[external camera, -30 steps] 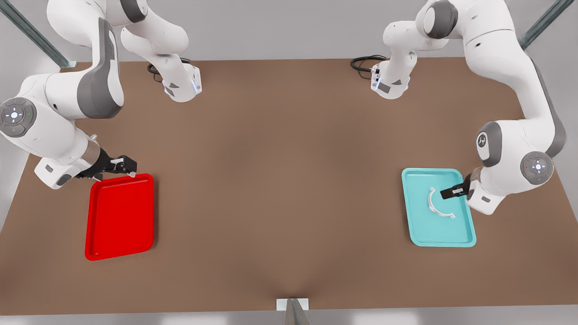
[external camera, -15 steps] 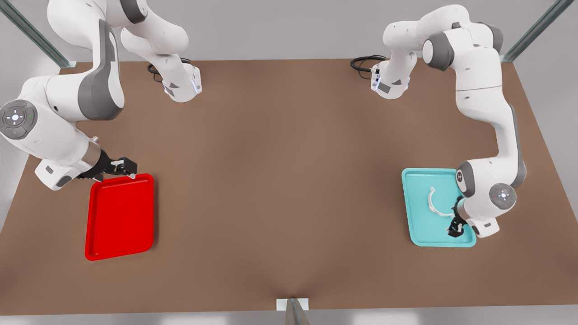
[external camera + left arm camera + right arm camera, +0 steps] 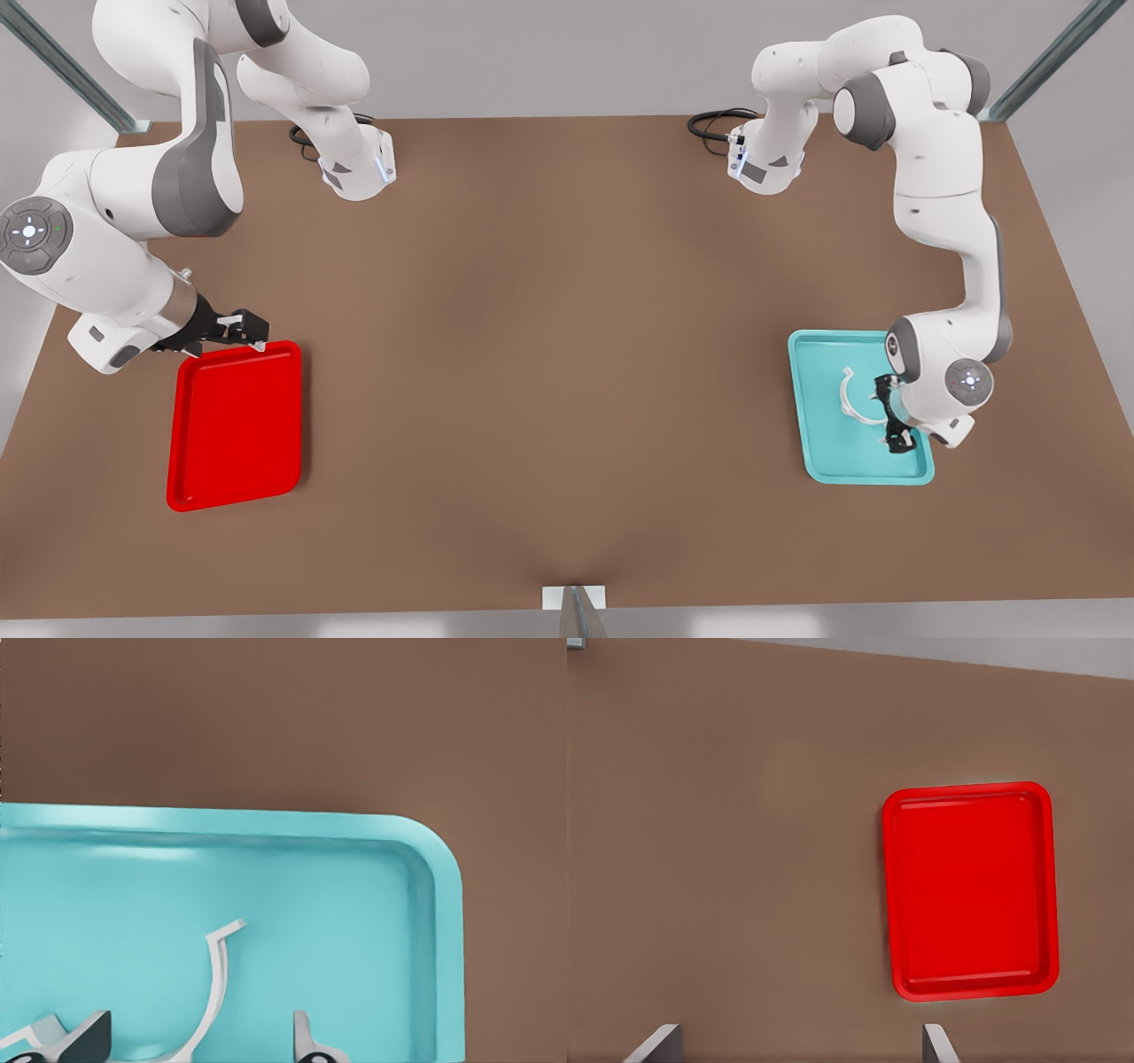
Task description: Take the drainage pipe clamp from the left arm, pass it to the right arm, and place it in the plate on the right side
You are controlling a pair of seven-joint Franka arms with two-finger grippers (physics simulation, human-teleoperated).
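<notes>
The drainage pipe clamp (image 3: 842,396), a thin white half-ring, lies flat in a teal tray (image 3: 824,447) at the front view's right. My left gripper (image 3: 890,415) hangs low over that tray, open, one finger on each side of the clamp's near end. In the left wrist view the clamp (image 3: 215,979) curves up between the two fingertips (image 3: 306,1038) of the left gripper (image 3: 193,1042). The plate (image 3: 235,425), a red tray, is at the front view's left. My right gripper (image 3: 244,330) waits open above the plate's far edge, holding nothing. In the right wrist view the plate (image 3: 966,895) lies ahead.
Both trays rest on a brown table (image 3: 549,337). The two arm bases (image 3: 359,173) stand at the far edge with black cables (image 3: 713,124) beside them. A small white bracket (image 3: 574,598) sits at the table's near edge.
The left arm folded inward and its gripper turned, dropped to the tray's near corner, then moved back up to straddle the clamp's end. The right arm has hardly moved.
</notes>
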